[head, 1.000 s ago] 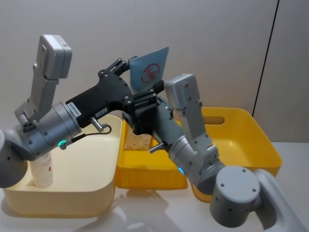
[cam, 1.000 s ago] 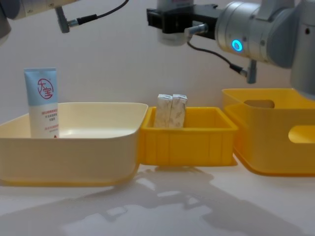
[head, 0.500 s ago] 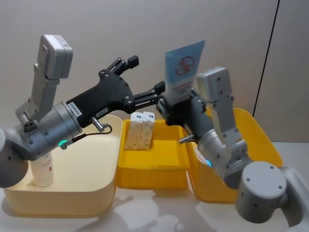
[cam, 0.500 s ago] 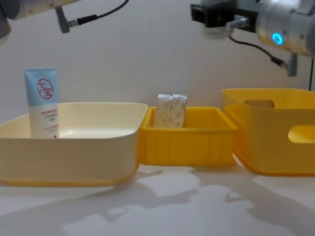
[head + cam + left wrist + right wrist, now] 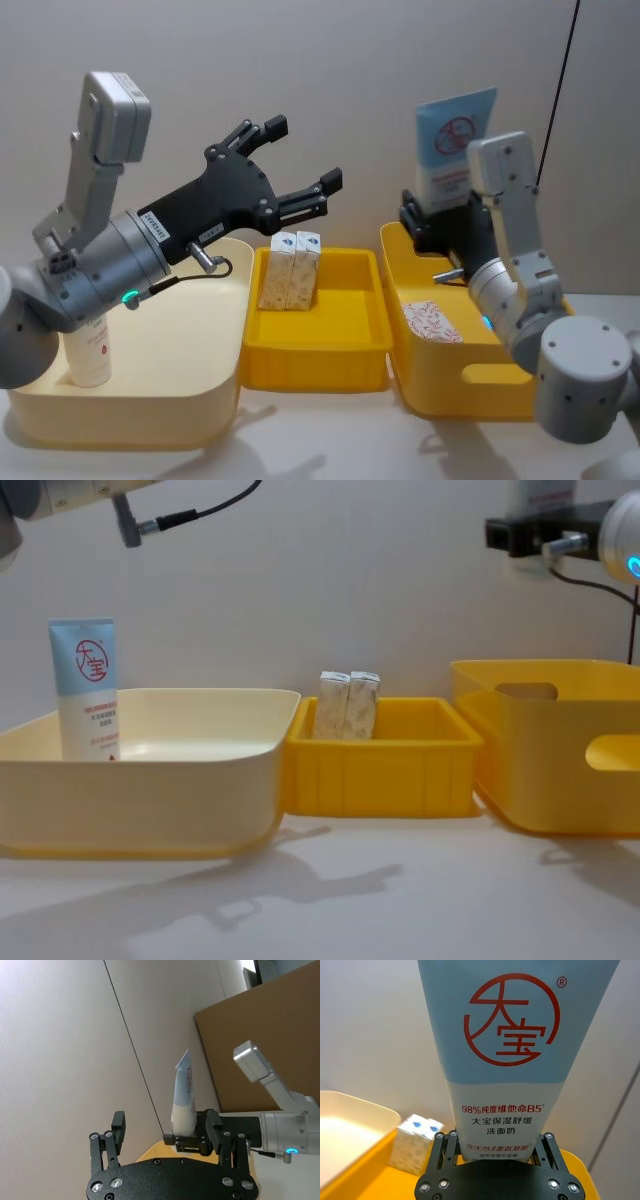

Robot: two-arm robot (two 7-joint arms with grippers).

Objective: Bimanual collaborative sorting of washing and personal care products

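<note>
My right gripper [image 5: 441,212] is shut on the lower end of a pale-blue-and-white squeeze tube [image 5: 453,141] with a red round logo [image 5: 512,1020], held upright above the large yellow bin [image 5: 520,385]. The left gripper [image 5: 297,157] hangs open and empty above the small yellow bin [image 5: 318,360], well left of the tube. In the left wrist view its fingers [image 5: 118,1123] stand spread, with the tube [image 5: 183,1097] farther off. Two cream cartons [image 5: 290,270] stand in the small bin. Another tube [image 5: 85,688] stands in the cream bin [image 5: 150,790]. A white printed carton [image 5: 432,322] lies in the large bin.
Three bins stand side by side: cream on the left, small yellow [image 5: 380,775] in the middle, large yellow [image 5: 550,770] on the right. White tabletop [image 5: 330,900] runs in front of them. A plain wall is close behind.
The right gripper has carried the tube to the right, away from the left gripper, to a spot over the large yellow bin. The left gripper has let go and stays open in place.
</note>
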